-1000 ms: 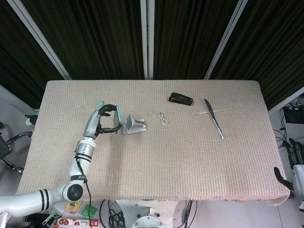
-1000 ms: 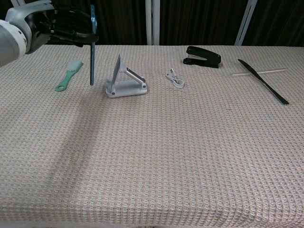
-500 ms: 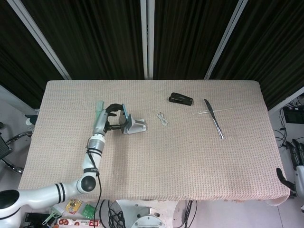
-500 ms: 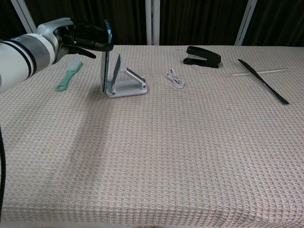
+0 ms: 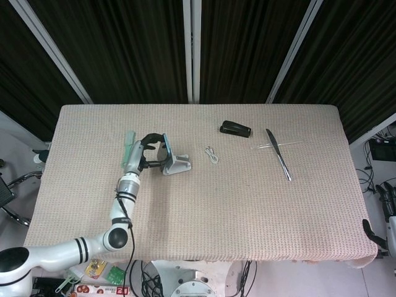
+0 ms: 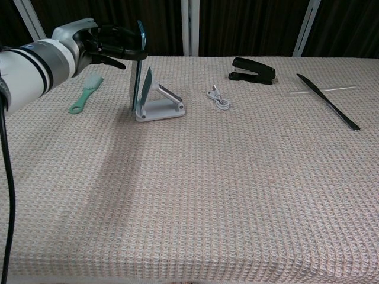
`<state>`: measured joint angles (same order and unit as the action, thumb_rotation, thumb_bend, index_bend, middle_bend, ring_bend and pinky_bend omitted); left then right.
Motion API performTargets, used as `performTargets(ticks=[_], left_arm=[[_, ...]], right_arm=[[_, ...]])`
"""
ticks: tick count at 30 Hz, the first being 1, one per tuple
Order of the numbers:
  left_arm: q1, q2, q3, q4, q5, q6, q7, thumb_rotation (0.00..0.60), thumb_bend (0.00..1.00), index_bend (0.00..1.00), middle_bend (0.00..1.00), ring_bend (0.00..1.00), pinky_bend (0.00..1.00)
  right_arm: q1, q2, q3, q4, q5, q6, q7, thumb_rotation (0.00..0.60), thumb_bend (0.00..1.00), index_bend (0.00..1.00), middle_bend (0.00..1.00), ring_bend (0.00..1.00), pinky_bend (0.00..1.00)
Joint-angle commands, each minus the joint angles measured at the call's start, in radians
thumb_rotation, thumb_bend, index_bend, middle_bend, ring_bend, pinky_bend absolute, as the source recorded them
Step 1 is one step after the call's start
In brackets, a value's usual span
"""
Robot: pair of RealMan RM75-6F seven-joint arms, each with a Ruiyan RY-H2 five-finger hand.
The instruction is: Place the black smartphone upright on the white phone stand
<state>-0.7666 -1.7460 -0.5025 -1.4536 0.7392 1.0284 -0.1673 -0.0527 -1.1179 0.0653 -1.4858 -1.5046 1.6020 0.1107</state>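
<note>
We grip phone (image 6: pixel 138 65) in left hand (image 6: pixel 100 42), upright, touching stand (image 6: pixel 159 102) front. Risk: lower edge misses stand lip, phone slides off on release, stand shifts.

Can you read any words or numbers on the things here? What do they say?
No words or numbers can be read anywhere in these pictures.
Black smartphone, held by the left hand: no readable text shows.
White phone stand: no marking shows.
Black stapler: no label can be made out.
Packets on the floor below the table edge: printed, but too small and blurred to read.
</note>
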Motion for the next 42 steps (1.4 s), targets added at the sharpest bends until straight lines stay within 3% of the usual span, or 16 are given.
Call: performTargets(ticks=[1,11,42], left_arm=[[-0.001,0.001,-0.007,-0.01,-0.006,0.005,0.009,0.6,0.45,0.5,0.53,0.24,0.28],[-0.001,-0.005,-0.025,-0.021,-0.024,0.016,0.022,0.6,0.45,0.5,0.53,0.24,0.28],[0.013,-0.04,-0.003,0.021,-0.01,-0.003,0.027,0.6,0.45,0.5,0.53,0.24,0.28]], right_arm=[[0.0,0.0,0.0,0.001,0.0,-0.001,0.001,0.6,0.27,0.0,0.0,0.0,0.0],[-0.003,-0.002,0.0,0.006,0.0,0.001,0.007,0.6,0.27,0.0,0.0,0.0,0.0],[-0.002,-0.001,0.0,0.008,0.002,-0.007,0.009,0.6,0.27,0.0,0.0,0.0,0.0]])
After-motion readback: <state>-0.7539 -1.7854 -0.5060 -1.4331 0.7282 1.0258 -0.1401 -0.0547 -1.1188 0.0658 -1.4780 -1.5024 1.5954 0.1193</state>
